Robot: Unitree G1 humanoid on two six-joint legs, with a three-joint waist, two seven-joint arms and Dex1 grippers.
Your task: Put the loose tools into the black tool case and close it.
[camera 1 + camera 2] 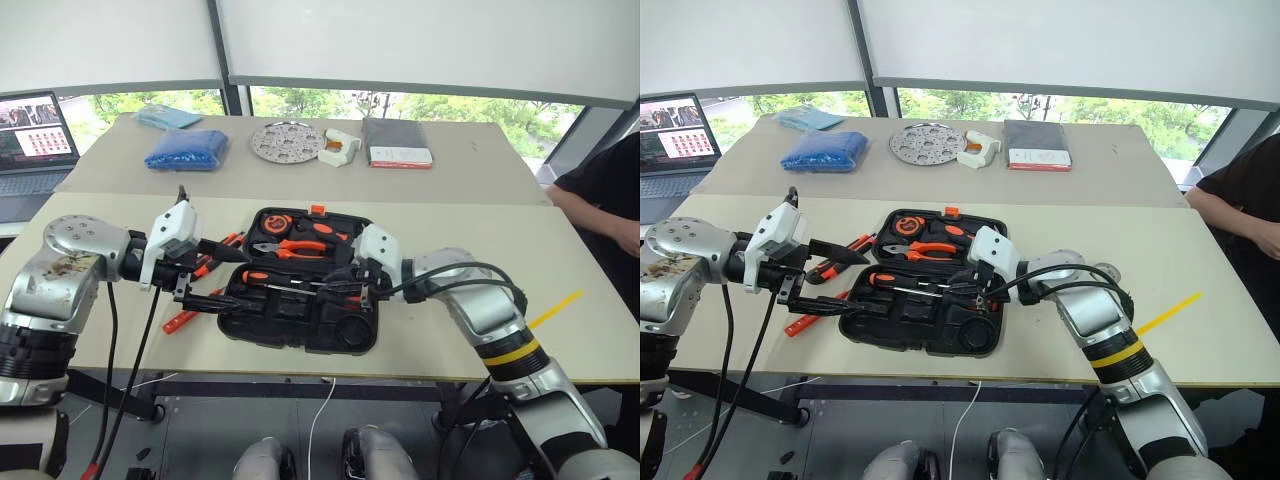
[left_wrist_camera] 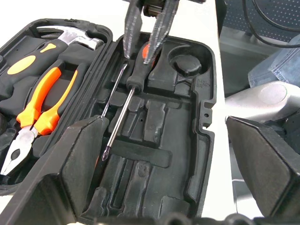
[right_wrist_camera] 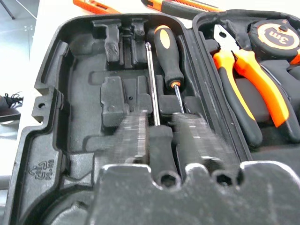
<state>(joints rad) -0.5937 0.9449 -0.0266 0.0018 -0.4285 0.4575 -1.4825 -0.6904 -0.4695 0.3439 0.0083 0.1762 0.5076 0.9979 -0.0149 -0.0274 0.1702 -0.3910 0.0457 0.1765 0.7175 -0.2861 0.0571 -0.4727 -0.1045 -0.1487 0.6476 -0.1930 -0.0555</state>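
Windows ran behind the pale worktop, where the case lay open flat, its two halves side by side. In the near half the right claw sat over a screwdriver lying in its recess, the shaft running lengthwise along the tray away from that claw. Its blurred fingers stood either side of the black handle, drawn in close; whether they gripped it could not be told for sure. A second screwdriver lay parallel beside it, pointing the opposite way. The left claw hung wide open and empty at the case's left edge. Just outside that edge, nearest this left claw, lay the knife and the slim tester on the worktop, both angled toward the case. Those looked like the left arm's to fetch.
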